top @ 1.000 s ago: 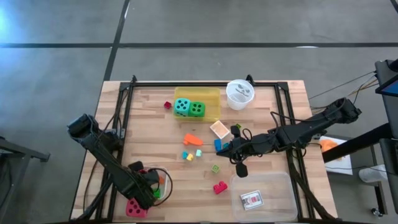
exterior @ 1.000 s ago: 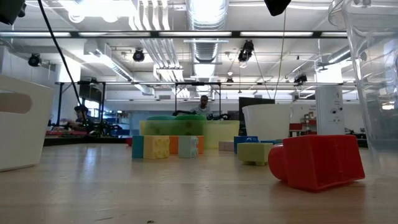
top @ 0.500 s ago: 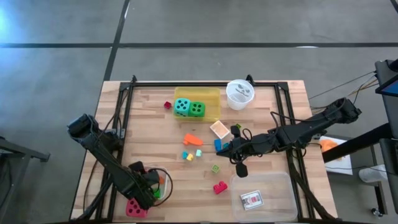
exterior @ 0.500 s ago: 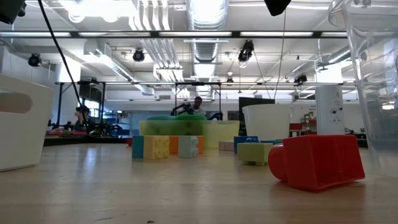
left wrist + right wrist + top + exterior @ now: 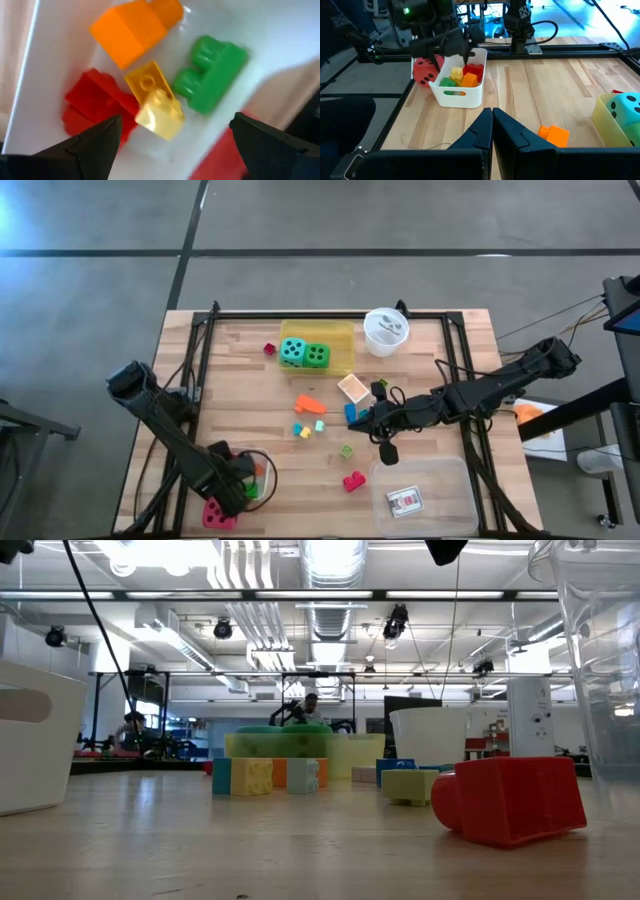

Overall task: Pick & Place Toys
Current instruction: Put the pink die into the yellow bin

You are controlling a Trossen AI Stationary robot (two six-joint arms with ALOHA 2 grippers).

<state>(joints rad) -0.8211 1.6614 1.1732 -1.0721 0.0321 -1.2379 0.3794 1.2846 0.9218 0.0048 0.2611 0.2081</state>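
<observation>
My left gripper [image 5: 176, 120] stands open, pointing down over the white tray [image 5: 262, 463] at the near left. Below its fingers, on the tray's floor, lie a yellow block [image 5: 155, 107], an orange block [image 5: 135, 27], a green block [image 5: 210, 75] and a red block [image 5: 95, 100]. A red die [image 5: 218, 513] sits just outside the tray. My right gripper [image 5: 354, 420] is shut and hovers mid-table beside a blue block [image 5: 350, 411]. Loose blocks lie around it: orange [image 5: 310, 404], small green [image 5: 347, 451], red [image 5: 353, 480].
A yellow tray [image 5: 342, 345] at the far middle holds a teal die [image 5: 292, 351] and a green die [image 5: 317, 356]. A white cup [image 5: 385, 330] stands to its right. A clear tray [image 5: 440, 475] at the near right holds a card [image 5: 405, 500].
</observation>
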